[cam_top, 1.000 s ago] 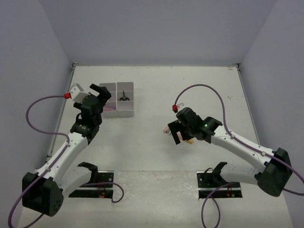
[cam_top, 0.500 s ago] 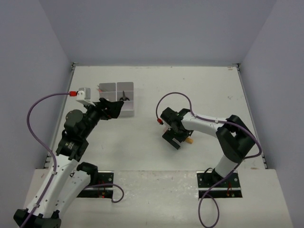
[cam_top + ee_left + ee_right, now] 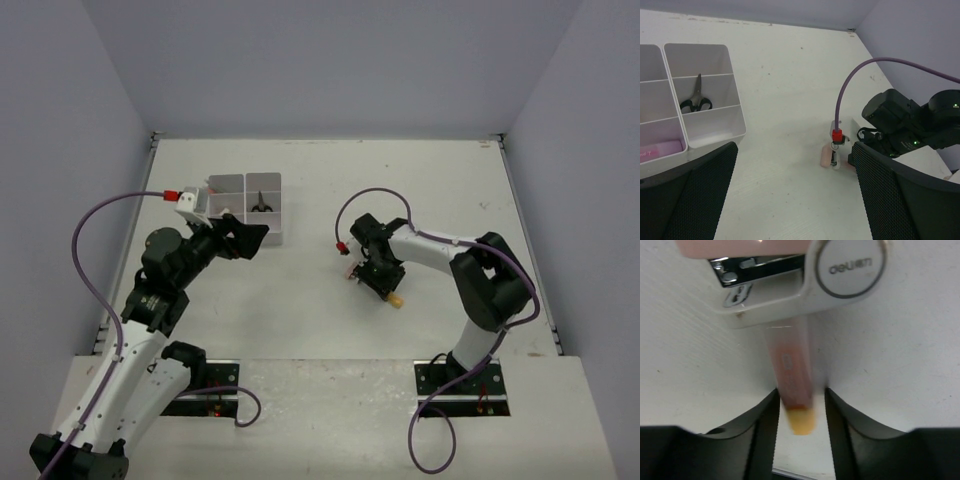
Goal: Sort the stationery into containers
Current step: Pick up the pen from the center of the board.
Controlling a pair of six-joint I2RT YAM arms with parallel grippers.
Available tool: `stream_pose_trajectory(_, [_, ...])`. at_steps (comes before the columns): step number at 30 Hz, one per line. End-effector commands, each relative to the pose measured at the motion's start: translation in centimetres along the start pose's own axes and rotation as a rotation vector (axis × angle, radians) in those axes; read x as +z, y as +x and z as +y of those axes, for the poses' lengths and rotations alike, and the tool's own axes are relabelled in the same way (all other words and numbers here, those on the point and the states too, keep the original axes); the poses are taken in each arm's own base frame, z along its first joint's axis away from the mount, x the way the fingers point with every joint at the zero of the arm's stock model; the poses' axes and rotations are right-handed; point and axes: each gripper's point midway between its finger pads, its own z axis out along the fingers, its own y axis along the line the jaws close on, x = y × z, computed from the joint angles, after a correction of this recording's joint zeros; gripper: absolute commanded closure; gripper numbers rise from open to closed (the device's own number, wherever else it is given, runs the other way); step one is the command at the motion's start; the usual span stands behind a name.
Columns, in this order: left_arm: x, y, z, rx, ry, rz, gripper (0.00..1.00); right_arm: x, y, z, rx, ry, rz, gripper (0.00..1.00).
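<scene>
While the right jaws flank the pink-orange marker (image 3: 790,375), whether they pinch it is unclear.

Black-handled scissors (image 3: 696,100) are laid flat in a middle box of the white tray (image 3: 715,134). The pink-orange marker (image 3: 792,385) is laid on the table (image 3: 790,75), right up against the stapler.

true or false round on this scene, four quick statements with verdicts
1. The scissors lie in a compartment of the tray. True.
2. The left gripper holds a pen. False: its jaws stand wide open and empty.
3. The right gripper straddles a pink-orange marker. True.
4. The white-and-pink stapler sits in the tray. False: it lies on the table, at the marker's far end.
</scene>
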Motion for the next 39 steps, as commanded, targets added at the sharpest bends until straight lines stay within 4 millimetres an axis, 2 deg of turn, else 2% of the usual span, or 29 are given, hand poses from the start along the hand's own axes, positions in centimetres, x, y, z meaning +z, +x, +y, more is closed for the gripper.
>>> stream_pose_trajectory(1, [-0.3, -0.1, -0.5, 0.047, 0.028, 0.012, 0.00, 0.7, -0.2, 0.7, -0.025, -0.041, 0.006, 0.69])
stream_pose_trajectory(3, [-0.3, -0.3, -0.6, 0.052, 0.030, 0.010, 0.00, 0.5, -0.1, 0.9, -0.017, -0.047, 0.005, 0.77])
stream_pose_trajectory(7, [-0.4, -0.4, -0.5, 0.050, 0.020, 0.007, 0.00, -0.9, 0.0, 0.8, 0.027, -0.028, -0.011, 0.85])
stream_pose_trajectory(9, [-0.2, -0.3, -0.6, 0.037, 0.030, 0.012, 0.00, -2.1, 0.0, 0.5, 0.050, -0.007, -0.038, 0.89])
stream_pose_trajectory(13, [0.1, 0.0, -1.7, -0.038, 0.086, 0.023, 0.00, -5.6, 0.0, 0.2, 0.102, 0.031, -0.140, 0.98])
stream_pose_trajectory(18, [-0.2, -1.6, -6.2, -0.155, 0.343, -0.067, 0.00, -14.1, -1.8, 0.4, 0.176, 0.032, -0.472, 1.00])
stream_pose_trajectory(20, [-0.5, -1.9, -7.7, -0.245, 0.421, -0.104, 0.00, -18.4, -4.4, 0.5, 0.253, 0.011, -0.698, 1.00])
stream_pose_trajectory(21, [-0.8, -2.8, -8.4, -0.267, 0.452, -0.135, 0.00, -18.6, -4.5, 0.5, 0.260, 0.010, -0.708, 1.00])
stream_pose_trajectory(22, [-0.5, -2.0, -9.1, -0.312, 0.461, -0.137, 0.00, -21.4, -6.0, 0.1, 0.391, -0.011, -0.860, 1.00])
stream_pose_trajectory(23, [-0.1, -2.3, -9.5, -0.322, 0.454, -0.180, 0.00, -22.8, -6.7, 0.6, 0.430, -0.054, -0.928, 1.00])
stream_pose_trajectory(25, [0.4, -1.0, -12.4, -0.322, 0.491, -0.164, 0.00, -23.9, -7.6, 2.3, 0.447, -0.098, -0.985, 1.00])
stream_pose_trajectory(26, [1.1, -0.7, -12.5, -0.323, 0.480, -0.147, 0.00, -23.8, -7.7, 2.6, 0.450, -0.074, -0.984, 1.00])
stream_pose_trajectory(27, [2.4, 0.6, -13.3, -0.312, 0.467, -0.105, 0.00, -24.4, -8.0, 3.4, 0.439, -0.046, -0.991, 1.00])
stream_pose_trajectory(28, [2.4, -0.3, -13.8, -0.302, 0.475, -0.127, 0.00, -23.6, -8.0, 3.5, 0.447, -0.044, -0.958, 1.00])
stream_pose_trajectory(29, [3.5, 0.0, -14.7, -0.299, 0.479, -0.095, 0.00, -23.8, -8.2, 4.2, 0.455, -0.045, -0.945, 1.00])
stream_pose_trajectory(31, [4.9, 0.5, -15.1, -0.300, 0.456, -0.078, 0.00, -24.6, -8.5, 5.2, 0.440, -0.071, -0.980, 1.00])
stream_pose_trajectory(32, [5.2, 0.4, -15.3, -0.296, 0.455, -0.083, 0.00, -24.3, -8.4, 5.5, 0.433, -0.078, -0.985, 1.00])
stream_pose_trajectory(35, [6.1, 1.2, -16.3, -0.288, 0.493, -0.067, 0.01, -25.3, -8.4, 6.5, 0.409, -0.134, -1.028, 1.00])
stream_pose_trajectory(39, [7.3, 2.5, -16.9, -0.283, 0.489, -0.034, 0.08, -25.9, -8.0, 7.1, 0.391, -0.145, -1.035, 1.00])
